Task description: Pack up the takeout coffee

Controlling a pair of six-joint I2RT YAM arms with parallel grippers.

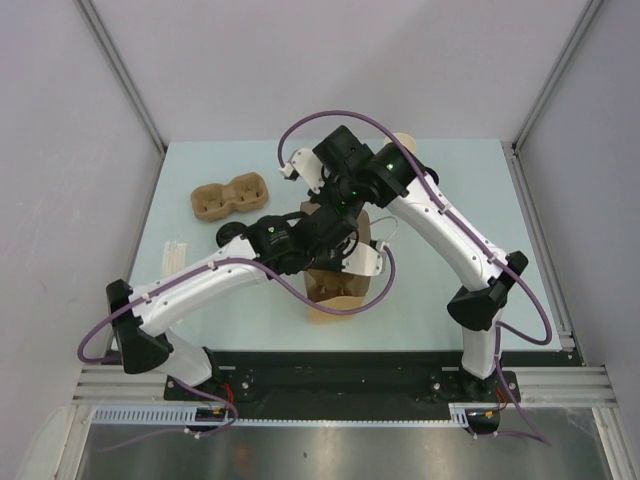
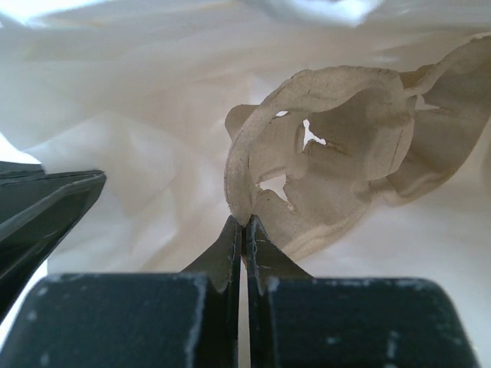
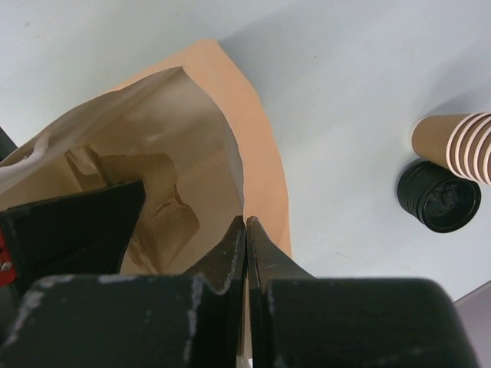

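The brown paper bag [image 1: 336,296] stands open at the table's middle under both arms. My left gripper [image 2: 244,222] reaches inside the bag's pale interior and is shut on the rim of a pulp cup carrier [image 2: 337,146]. My right gripper [image 3: 245,221] is shut on the bag's upper rim [image 3: 230,130] and holds the mouth open. The carrier also shows inside the bag in the right wrist view [image 3: 149,192]. The takeout coffee with its black lid shows beside my left arm in the top view.
A second pulp carrier [image 1: 230,197] lies at the back left. A stack of lidless tan cups [image 3: 456,142] and loose black lids [image 3: 437,195] sit beside the bag at the back. Thin wooden sticks [image 1: 175,250] lie at the left.
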